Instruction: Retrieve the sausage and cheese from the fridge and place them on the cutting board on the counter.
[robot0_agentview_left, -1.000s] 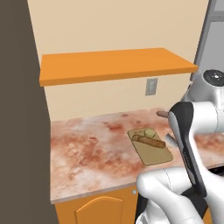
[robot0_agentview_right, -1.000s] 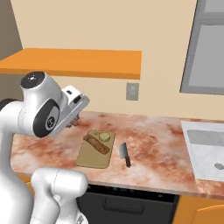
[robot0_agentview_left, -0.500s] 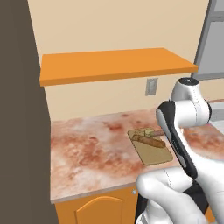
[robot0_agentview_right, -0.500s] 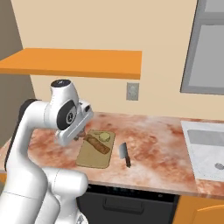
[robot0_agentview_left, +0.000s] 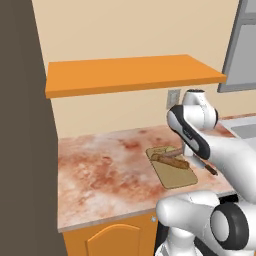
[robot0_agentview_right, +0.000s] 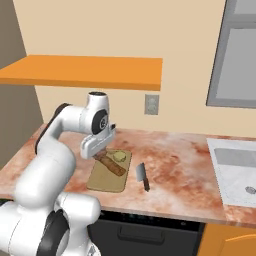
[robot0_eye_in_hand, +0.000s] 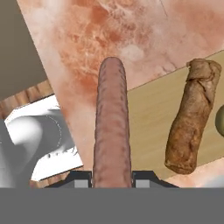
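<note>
Gripper (robot0_eye_in_hand: 112, 181) is clamped on the slim pinkish-brown sausage link (robot0_eye_in_hand: 112, 127), gripped at one end so the rest sticks out ahead of the fingers. It hangs above the tan wooden cutting board (robot0_agentview_right: 107, 177), near the board's left edge, over the marbled reddish counter (robot0_agentview_right: 185, 165). On the board: a rough brown roll (robot0_eye_in_hand: 192, 116) and a pale yellow cheese chunk (robot0_agentview_right: 119, 156). Brown-handled cleaver (robot0_agentview_right: 142, 175) just right of the board. Judged: placing step, lower then release.

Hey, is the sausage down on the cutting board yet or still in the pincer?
Still in the pincer: the sausage sticks out from between its fingertips, above the cutting board's edge.
</note>
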